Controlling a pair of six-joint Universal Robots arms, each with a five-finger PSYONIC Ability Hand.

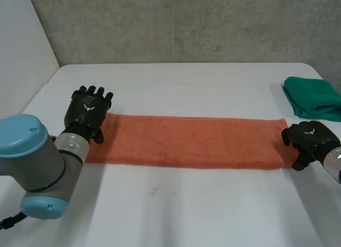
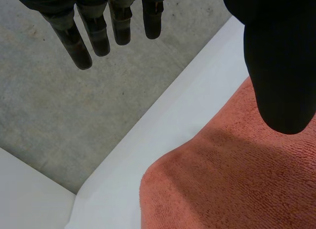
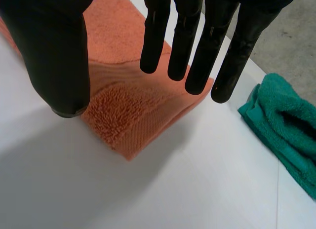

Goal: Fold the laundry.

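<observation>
Left hand (image 1: pixel 88 111) stood at the left end of the orange towel (image 1: pixel 197 140), fingers straight, gripping nothing. The towel lay flat on the white table (image 1: pixel 186 210), long axis left to right. Right hand (image 1: pixel 310 140), fingers partly curled, was over its right end. A green cloth (image 1: pixel 314 98) lay near, unobstructing.

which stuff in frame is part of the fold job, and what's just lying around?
In the job: orange towel, laid out as a long strip; left hand, open at its left end; right hand, half open at its right end.
Lying about: green towel, bundled near the table's right edge, untouched.
</observation>
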